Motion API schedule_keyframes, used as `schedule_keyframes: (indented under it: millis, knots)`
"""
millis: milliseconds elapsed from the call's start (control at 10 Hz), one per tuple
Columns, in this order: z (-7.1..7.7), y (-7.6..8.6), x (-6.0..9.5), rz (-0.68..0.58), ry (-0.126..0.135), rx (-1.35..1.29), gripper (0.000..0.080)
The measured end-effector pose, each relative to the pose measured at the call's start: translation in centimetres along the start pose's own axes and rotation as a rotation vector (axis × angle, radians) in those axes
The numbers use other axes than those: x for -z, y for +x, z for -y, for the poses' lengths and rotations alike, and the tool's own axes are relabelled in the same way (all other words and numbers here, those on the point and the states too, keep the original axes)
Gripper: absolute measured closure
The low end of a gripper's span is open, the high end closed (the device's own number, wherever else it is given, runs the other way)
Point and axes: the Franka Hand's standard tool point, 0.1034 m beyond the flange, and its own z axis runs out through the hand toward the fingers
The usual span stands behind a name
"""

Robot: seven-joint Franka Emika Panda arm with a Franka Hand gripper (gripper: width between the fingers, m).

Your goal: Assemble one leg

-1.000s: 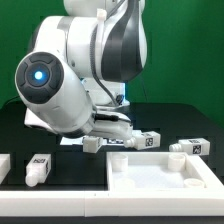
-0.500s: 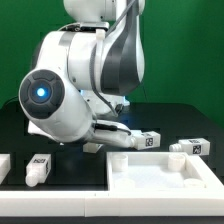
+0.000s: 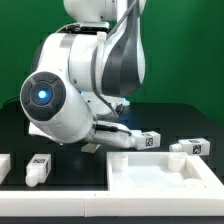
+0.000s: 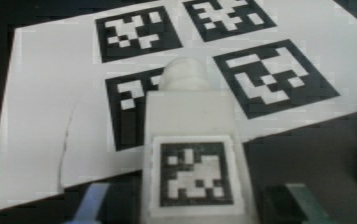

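In the wrist view a leg, a white block with a tag on its top face and a short peg at its far end, lies on the marker board. My gripper is open and straddles it, with a gap between each fingertip and the leg's sides. In the exterior view the arm's bulk hides the gripper. Other legs lie at the exterior view's left, behind the panel and at the right.
A large flat white panel with raised rims lies at the front right of the black table. Another white part shows at the far left edge. The arm's big elbow fills the middle of the exterior view.
The arm's elbow has dropped and swung toward the exterior view's right over the last second. In the last half second it has moved slightly further the same way.
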Motion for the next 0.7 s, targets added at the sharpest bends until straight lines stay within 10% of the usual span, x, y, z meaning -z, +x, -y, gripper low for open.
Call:
schedule_keyframes:
  millis: [200,500,700]
  knots:
    - [0.2,-0.4,1.1,-0.011,0.002,0.02,0.0515]
    - [2.2,-3.7,7.1,-0.138,0.013,0.068,0.0515]
    - [3.5,-3.9,6.6,-0.324,-0.012,0.091,0.0515]
